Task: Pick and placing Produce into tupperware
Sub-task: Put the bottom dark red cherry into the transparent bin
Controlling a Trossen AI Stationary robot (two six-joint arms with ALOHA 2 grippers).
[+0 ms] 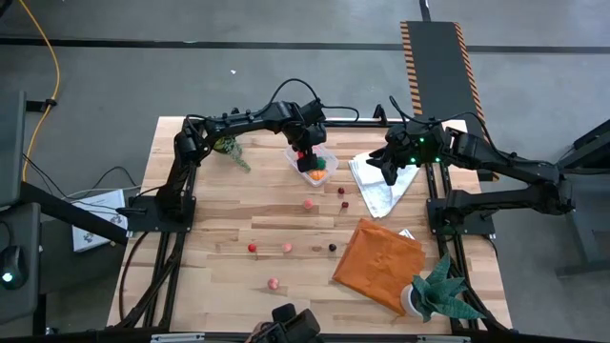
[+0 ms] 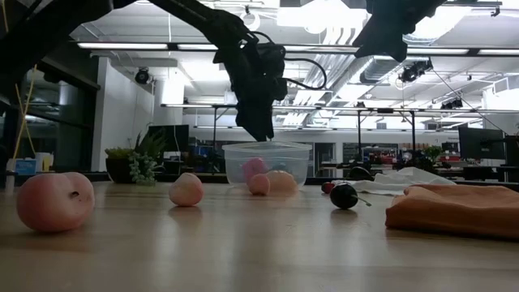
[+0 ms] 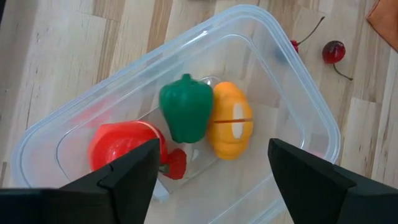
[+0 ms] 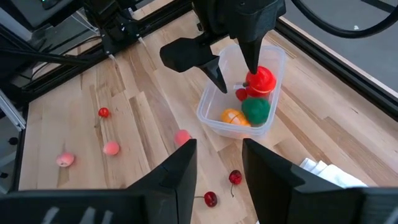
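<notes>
Left hand [image 4: 233, 71] hangs right over the tupperware [image 1: 313, 163] near the table's far edge, fingers spread, nothing in it. Loose produce [image 1: 309, 204] lies toward the near edge, so it's closer than the right hand [image 1: 391, 167], also spread empty over the white cloth [image 1: 379, 187].

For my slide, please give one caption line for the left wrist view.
Left gripper, fingers open, above the tupperware holding a green pepper, orange piece and red piece.

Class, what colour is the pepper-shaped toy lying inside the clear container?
Green. The pepper shows best in the left wrist view, beside an orange piece.
</notes>
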